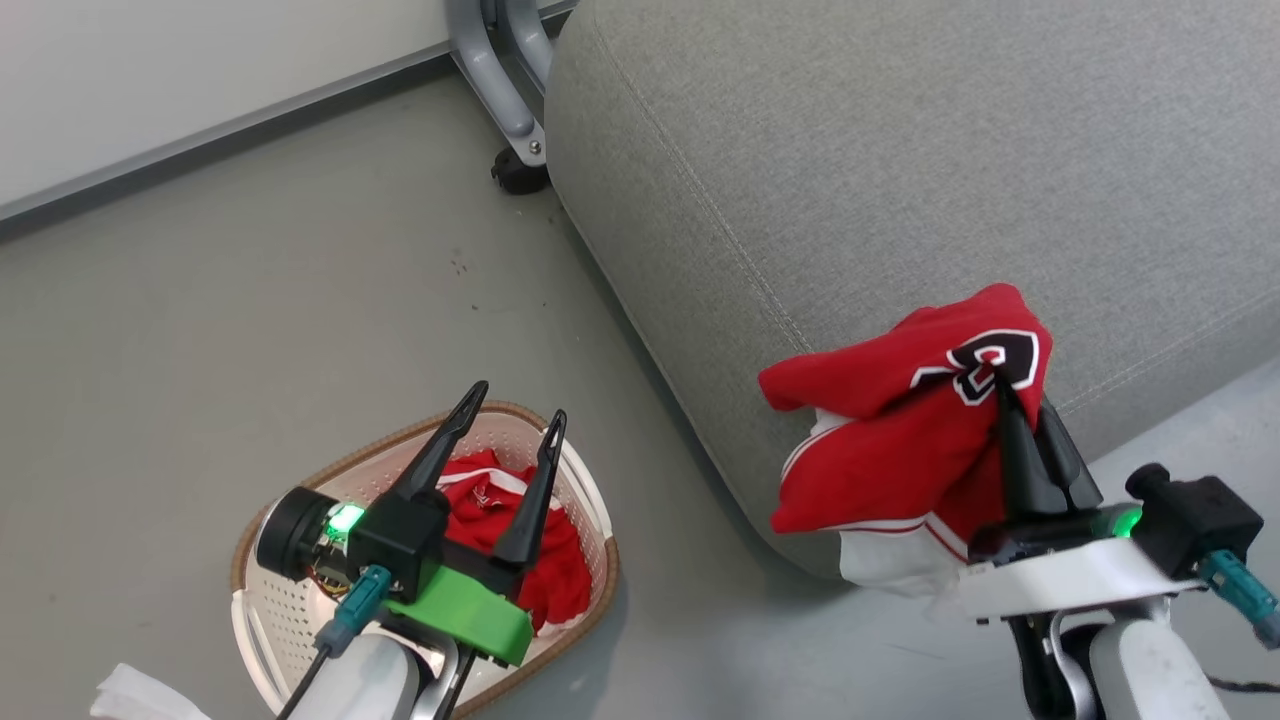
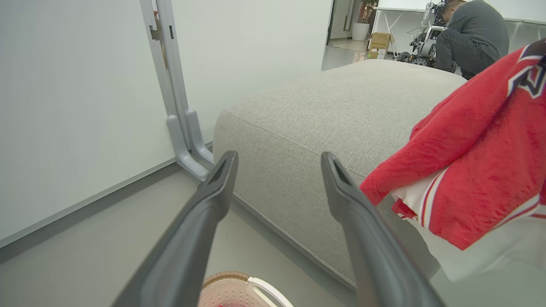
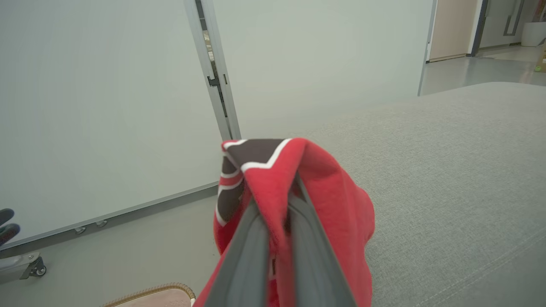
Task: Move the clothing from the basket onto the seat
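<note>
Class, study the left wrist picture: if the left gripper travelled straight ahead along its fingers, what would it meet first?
Most likely the grey seat: the open left gripper aims at its side wall, just below the top seam. Nothing shows in between; the red garment hangs off to the side.

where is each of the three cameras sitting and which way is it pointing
Head view: on the head, looking down at the floor, basket and seat; shows left gripper open above the basket, right gripper shut on a red garment.
Left wrist view: on the left wrist, facing the seat's corner and a white wall, along its spread fingers.
Right wrist view: on the right wrist, facing across the seat top, along its closed fingers.
Shared: both wrist views catch the held garment and the basket's rim.
</note>
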You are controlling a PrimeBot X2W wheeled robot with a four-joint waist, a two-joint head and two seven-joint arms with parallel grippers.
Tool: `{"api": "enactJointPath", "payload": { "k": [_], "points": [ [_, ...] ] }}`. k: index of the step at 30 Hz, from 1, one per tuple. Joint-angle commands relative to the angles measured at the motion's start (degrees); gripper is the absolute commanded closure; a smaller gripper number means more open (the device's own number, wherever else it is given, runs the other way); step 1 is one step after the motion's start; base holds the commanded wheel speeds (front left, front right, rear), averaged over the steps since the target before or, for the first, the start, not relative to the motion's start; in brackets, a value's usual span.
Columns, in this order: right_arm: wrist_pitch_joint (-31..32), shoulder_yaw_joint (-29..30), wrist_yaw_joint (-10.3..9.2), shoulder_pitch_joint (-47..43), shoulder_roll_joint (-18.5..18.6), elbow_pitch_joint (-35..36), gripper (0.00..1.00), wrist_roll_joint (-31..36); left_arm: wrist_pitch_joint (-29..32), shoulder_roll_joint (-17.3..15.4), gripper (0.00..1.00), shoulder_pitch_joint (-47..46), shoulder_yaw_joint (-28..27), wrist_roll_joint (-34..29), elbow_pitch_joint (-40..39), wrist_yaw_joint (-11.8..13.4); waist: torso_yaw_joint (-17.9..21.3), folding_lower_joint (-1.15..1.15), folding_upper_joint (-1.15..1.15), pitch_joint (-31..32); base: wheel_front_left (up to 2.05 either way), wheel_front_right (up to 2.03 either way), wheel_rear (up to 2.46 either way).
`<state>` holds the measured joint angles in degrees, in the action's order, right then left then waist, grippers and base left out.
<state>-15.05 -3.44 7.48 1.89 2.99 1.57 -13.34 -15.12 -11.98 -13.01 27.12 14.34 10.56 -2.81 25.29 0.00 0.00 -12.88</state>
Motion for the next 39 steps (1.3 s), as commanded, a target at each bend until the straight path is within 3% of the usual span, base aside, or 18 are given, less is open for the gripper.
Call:
{"api": "enactJointPath", "payload": {
  "k": [1, 6, 9, 15, 18, 25, 30, 36, 38, 39],
  "points": [
    [-0.19, 0.81, 0.02, 2.75, -0.11, 0.78, 1.0, -0.65, -0.03, -0.17, 0.0, -0.55, -0.23, -0.63, -0.09, -0.4, 0.28, 0.0, 0.0, -1.92, 0.0, 0.0, 0.0],
    [-0.19, 7.0, 0.01, 10.76, 0.03, 1.44, 1.0, -3.21, -0.03, -0.91, 0.0, -3.33, 0.95, -3.03, 0.07, -1.42, -1.28, 0.0, 0.0, -7.79, 0.0, 0.0, 0.0],
    [-0.19, 10.98, 0.01, 16.54, 2.03, 0.69, 1.0, -5.18, -0.02, -1.3, 0.0, -5.29, 1.82, -3.87, 0.11, -1.95, -2.79, 0.0, 0.0, -11.99, 0.0, 0.0, 0.0],
    [-0.19, 17.94, 0.01, 29.33, 9.29, -4.31, 1.0, -10.27, 1.12, -1.68, 0.0, -9.79, 3.66, -5.79, -1.39, -2.66, -6.01, 0.0, 0.0, -20.64, 0.0, 0.0, 0.0],
    [-0.19, 19.37, 0.01, 35.77, 14.42, -8.13, 1.0, -12.36, 1.97, -1.29, 0.0, -11.91, 4.12, -5.44, -2.39, -2.99, -7.51, 0.0, 0.0, -24.56, 0.0, 0.0, 0.0],
    [-0.18, 22.23, 0.01, 45.46, 21.16, -19.92, 1.0, -15.15, 1.97, -0.88, 0.0, -16.22, 5.03, -6.35, -3.8, -3.25, -10.13, 0.0, 0.0, -29.96, 0.0, 0.0, 0.0],
    [-0.19, 22.29, 0.01, 47.36, 22.77, -27.7, 1.0, -15.24, 1.36, -0.58, 0.0, -18.11, 6.11, -7.45, -3.64, -3.12, -11.45, 0.0, 0.0, -31.96, 0.0, 0.0, 0.0],
    [-0.19, 25.2, 0.01, 47.03, 20.42, -32.99, 1.0, -15.81, 0.47, -0.52, 0.0, -19.07, 6.8, -9.63, -3.08, -1.56, -12.04, 0.0, 0.0, -32.73, 0.0, 0.0, 0.0],
    [-0.19, 26.27, 0.0, 46.49, 19.63, -33.84, 0.0, -14.91, 0.33, -0.91, 0.0, -19.46, 6.77, -10.32, -2.88, -0.95, -12.03, 0.0, 0.0, -32.57, 0.0, 0.0, 0.0],
    [-0.19, 26.89, 0.01, 46.35, 19.4, -33.88, 0.0, -14.38, 0.24, -0.91, 0.0, -19.53, 6.6, -10.35, -2.88, -0.47, -11.98, 0.0, 0.0, -32.45, 0.0, 0.0, 0.0]
  ]
}}
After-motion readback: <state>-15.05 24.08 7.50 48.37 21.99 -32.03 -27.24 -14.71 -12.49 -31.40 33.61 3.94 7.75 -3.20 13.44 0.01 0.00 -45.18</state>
